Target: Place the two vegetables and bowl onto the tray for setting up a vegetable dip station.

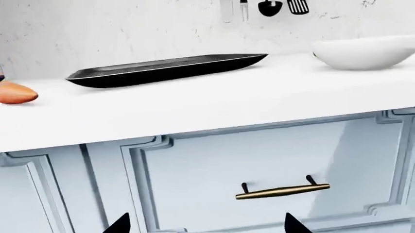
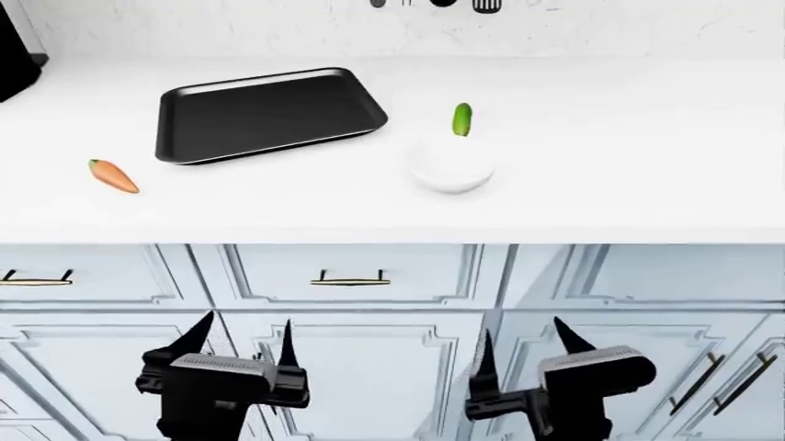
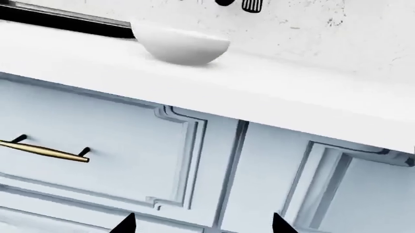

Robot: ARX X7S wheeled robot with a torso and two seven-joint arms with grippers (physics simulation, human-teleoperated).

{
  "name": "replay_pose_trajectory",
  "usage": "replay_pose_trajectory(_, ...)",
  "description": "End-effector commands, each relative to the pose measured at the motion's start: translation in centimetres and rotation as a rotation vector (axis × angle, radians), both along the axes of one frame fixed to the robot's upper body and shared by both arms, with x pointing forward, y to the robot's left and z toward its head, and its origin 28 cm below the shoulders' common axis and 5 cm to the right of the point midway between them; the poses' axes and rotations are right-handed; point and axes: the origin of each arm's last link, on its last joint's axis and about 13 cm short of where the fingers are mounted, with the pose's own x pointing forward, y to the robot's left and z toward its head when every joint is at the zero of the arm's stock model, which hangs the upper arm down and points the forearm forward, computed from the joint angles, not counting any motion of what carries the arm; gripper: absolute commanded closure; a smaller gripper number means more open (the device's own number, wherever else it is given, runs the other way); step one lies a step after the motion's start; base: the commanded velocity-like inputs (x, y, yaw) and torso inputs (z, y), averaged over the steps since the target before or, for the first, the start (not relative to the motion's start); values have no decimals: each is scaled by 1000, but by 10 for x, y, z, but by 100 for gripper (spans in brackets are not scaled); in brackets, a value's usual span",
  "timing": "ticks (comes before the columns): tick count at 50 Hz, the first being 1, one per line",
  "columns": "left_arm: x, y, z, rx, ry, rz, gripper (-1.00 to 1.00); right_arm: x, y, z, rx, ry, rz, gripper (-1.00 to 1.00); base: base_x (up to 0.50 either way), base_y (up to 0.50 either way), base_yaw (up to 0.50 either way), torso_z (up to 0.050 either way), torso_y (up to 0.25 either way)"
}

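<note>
On the white table we see the black rectangular tray bare, the orange carrot to its left, the green cucumber seemingly touching the round white bowl, while our left hand and right hand, the 2 of them, hang open and empty below.

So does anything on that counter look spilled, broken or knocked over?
Nothing stands out. The tray lies flat and bare, the carrot and cucumber lie on the counter, and the bowl sits upright.
</note>
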Motion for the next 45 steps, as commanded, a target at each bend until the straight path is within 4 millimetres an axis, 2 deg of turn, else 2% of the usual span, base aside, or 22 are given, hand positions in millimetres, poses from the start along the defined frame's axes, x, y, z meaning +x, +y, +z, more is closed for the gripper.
replay_pose_trajectory(1,6,27,52,25,-71,-37,-100,-21,-13,48,-125,22,223,-100,0,0,0,50,109)
replay_pose_trajectory(3,12,33,78,-3,-78,-62,-100,-21,-15,65,-182,19,302,-100,0,0,0,50,111)
replay_pose_trajectory(8,13,35,116,136,-136,-178,-100,-14,-21,102,-311,9,418,-100,0,0,0,50,111)
replay_pose_trajectory(13,11,32,174,257,-232,-335,-100,-10,-30,149,-398,28,561,-100,0,0,0,50,111)
replay_pose_trajectory(15,13,33,190,300,-282,-353,-100,-8,-31,170,-395,3,590,-100,0,0,0,50,110)
replay_pose_trajectory(16,17,35,203,341,-317,-352,-100,-4,-33,187,-398,-10,601,-100,0,0,0,50,111)
replay_pose_trajectory(17,19,36,206,349,-321,-354,-100,-3,-33,193,-400,-9,603,-100,0,0,0,49,109)
replay_pose_trajectory(20,32,42,231,429,-364,-354,-100,6,-39,228,-461,-11,622,-100,0,0,0,50,110)
replay_pose_trajectory(21,35,44,235,440,-368,-353,-100,8,-39,233,-479,-16,621,-100,0,0,0,49,111)
replay_pose_trajectory(22,47,49,251,452,-380,-313,-100,15,-42,248,-498,-24,615,-100,0,0,0,50,113)
replay_pose_trajectory(23,51,50,256,444,-374,-315,-100,17,-43,254,-494,-25,613,-100,0,0,0,50,109)
replay_pose_trajectory(24,60,56,269,476,-383,-310,-100,24,-45,268,-511,-41,618,-100,0,0,0,50,109)
replay_pose_trajectory(26,70,59,279,506,-396,-286,-100,29,-46,279,-519,-40,626,-100,0,0,0,49,110)
replay_pose_trajectory(27,78,64,292,533,-399,-278,-100,37,-48,291,-543,-11,636,-100,0,0,0,49,111)
replay_pose_trajectory(32,97,74,311,614,-364,-270,-100,67,-54,313,-616,20,578,-100,0,0,0,50,111)
replay_pose_trajectory(33,112,77,318,643,-342,-263,-100,80,-55,322,-646,62,569,-100,0,0,0,50,98)
replay_pose_trajectory(34,117,78,320,656,-338,-261,-100,84,-56,325,-656,74,570,-100,0,0,0,50,92)
replay_pose_trajectory(35,129,77,329,690,-341,-247,-100,98,-56,333,-694,104,556,-100,0,0,0,50,94)
replay_pose_trajectory(37,138,73,338,690,-347,-252,-100,115,-59,340,-722,134,522,-100,0,0,0,50,93)
replay_pose_trajectory(41,140,64,344,720,-382,-293,-100,152,-67,339,-827,155,466,-100,0,0,0,50,89)
replay_pose_trajectory(45,149,64,343,787,-359,-276,-100,172,-69,335,-884,160,453,-100,0,0,0,50,73)
